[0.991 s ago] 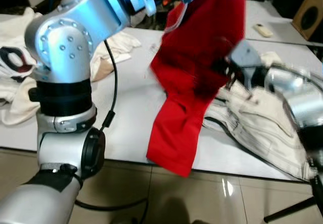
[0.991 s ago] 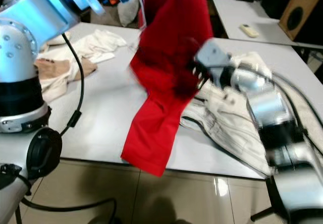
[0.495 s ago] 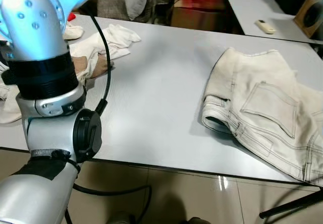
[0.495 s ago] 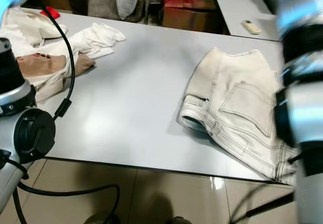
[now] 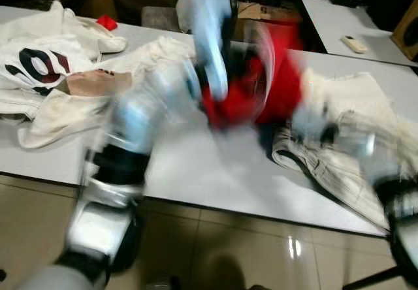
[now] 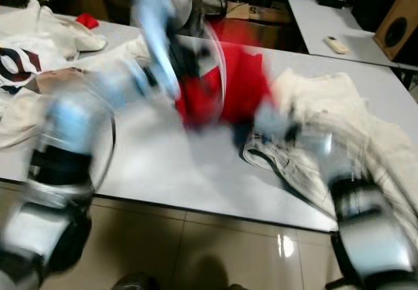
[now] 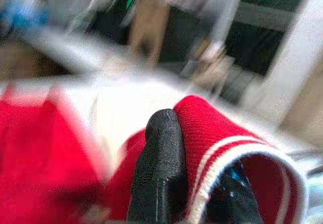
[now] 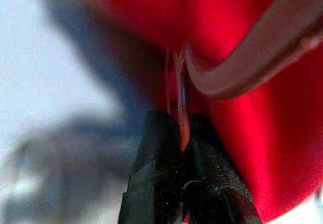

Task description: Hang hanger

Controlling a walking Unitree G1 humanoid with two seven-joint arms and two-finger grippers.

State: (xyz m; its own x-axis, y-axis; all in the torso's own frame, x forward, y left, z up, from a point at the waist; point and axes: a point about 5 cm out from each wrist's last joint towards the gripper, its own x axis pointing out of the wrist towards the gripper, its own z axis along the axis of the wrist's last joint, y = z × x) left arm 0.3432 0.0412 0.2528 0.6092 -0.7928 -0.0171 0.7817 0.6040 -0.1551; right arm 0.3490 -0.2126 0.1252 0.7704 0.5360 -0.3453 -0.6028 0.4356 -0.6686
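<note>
Both arms are badly blurred over the tabletop [image 5: 215, 172], with the red garment [image 5: 261, 87] bunched between them, just beside the cream jeans [image 5: 353, 153] and above the tabletop's middle. The left hand [image 7: 194, 183] is clamped on the garment's white-trimmed ribbed edge, one black finger [image 7: 160, 168] pressed flat against the cloth. The right hand [image 8: 186, 153] is pinched shut on a thin hanger. The hanger can be made out at its fingers.

The cloth looks light, soft and limp; it will likely sag and swing, and a pinch on a thin fold could slip. The doubled, trimmed edge seems the firmest hold. More pale clothes [image 5: 59, 61] lie across from the jeans, on the tabletop's far left.
</note>
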